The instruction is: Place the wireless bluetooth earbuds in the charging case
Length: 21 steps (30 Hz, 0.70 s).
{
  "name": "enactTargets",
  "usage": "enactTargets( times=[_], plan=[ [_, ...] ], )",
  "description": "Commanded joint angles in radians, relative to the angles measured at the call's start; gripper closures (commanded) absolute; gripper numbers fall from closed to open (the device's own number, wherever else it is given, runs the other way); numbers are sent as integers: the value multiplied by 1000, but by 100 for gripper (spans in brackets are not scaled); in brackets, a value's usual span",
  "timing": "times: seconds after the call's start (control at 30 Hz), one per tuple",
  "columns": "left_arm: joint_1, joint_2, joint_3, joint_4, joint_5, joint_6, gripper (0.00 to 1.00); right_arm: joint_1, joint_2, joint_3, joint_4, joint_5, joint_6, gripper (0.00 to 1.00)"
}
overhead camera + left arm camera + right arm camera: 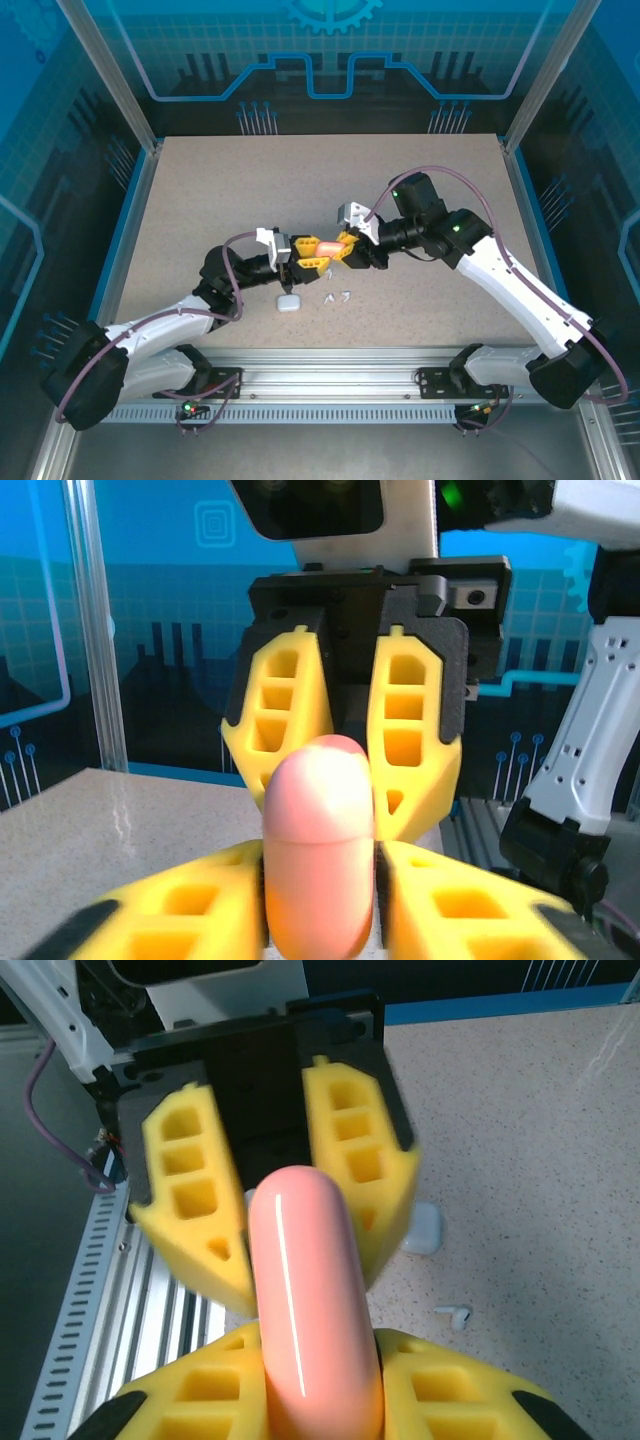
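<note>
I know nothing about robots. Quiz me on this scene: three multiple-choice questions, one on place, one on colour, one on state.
1. Where is the pink case? A) in a drawer B) between both hands C) on a shelf
2. What colour is the case lying on the table? A) white B) black C) green
3. The left hand is: A) wide open B) letting go of the pink case C) gripping a spoon
1 B, the right hand clamps it; 2 A, the white case lies below; 3 B, its fingers are easing off the case's sides.
</note>
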Motion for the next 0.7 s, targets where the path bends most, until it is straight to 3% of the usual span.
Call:
enactTargets(
  times=[0.0,0.13,0.27,0.5,0.67],
  plan=[
    [0,-19,-16,15,-31,23,52,-23,-34,-35,35,-4,74,79],
    [0,-45,-45,9,-62,62,32,-53,-54,-87,54,36,125,80],
    [0,-100,-76,-31,-119,107,20,-108,-51,-143,72,100,197,80],
    [0,-227,-109,-146,-283,161,12,-217,82,-212,93,139,357,81],
    [0,-296,-126,-215,-346,178,10,-237,245,-201,86,157,433,79]
  ],
)
